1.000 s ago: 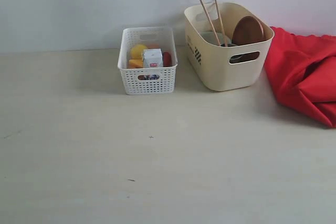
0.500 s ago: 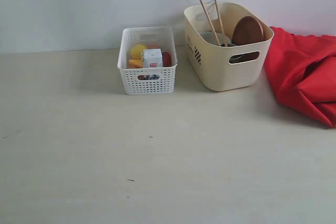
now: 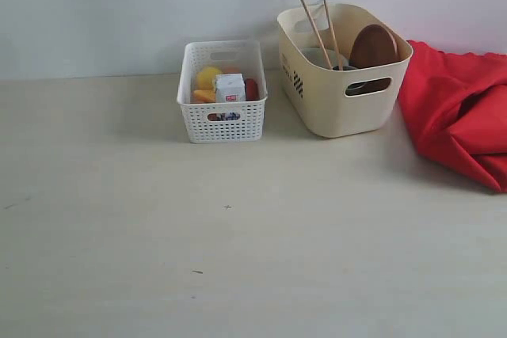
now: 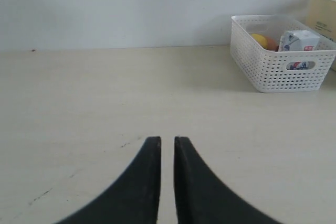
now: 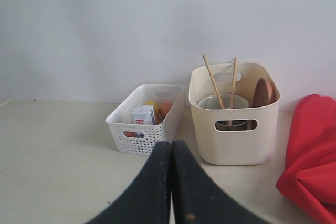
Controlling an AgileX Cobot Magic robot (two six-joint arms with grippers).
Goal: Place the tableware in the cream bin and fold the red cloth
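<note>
The cream bin [image 3: 341,108] stands at the back of the table. Wooden chopsticks [image 3: 317,33] lean out of it, a round brown plate [image 3: 374,45] stands on edge inside, and a pale bowl [image 3: 321,56] shows behind the rim. The red cloth [image 3: 463,112] lies bunched at the bin's right. Neither arm shows in the exterior view. My left gripper [image 4: 167,139] is shut to a thin slit, empty, over bare table far from the bin. My right gripper [image 5: 171,142] is shut and empty, facing the cream bin [image 5: 233,145] and red cloth [image 5: 312,150] from a distance.
A white lattice basket [image 3: 223,120] holding a milk carton [image 3: 230,87] and food items stands left of the cream bin. A pale wall runs behind both. The light wooden table [image 3: 238,243] spreads wide in front.
</note>
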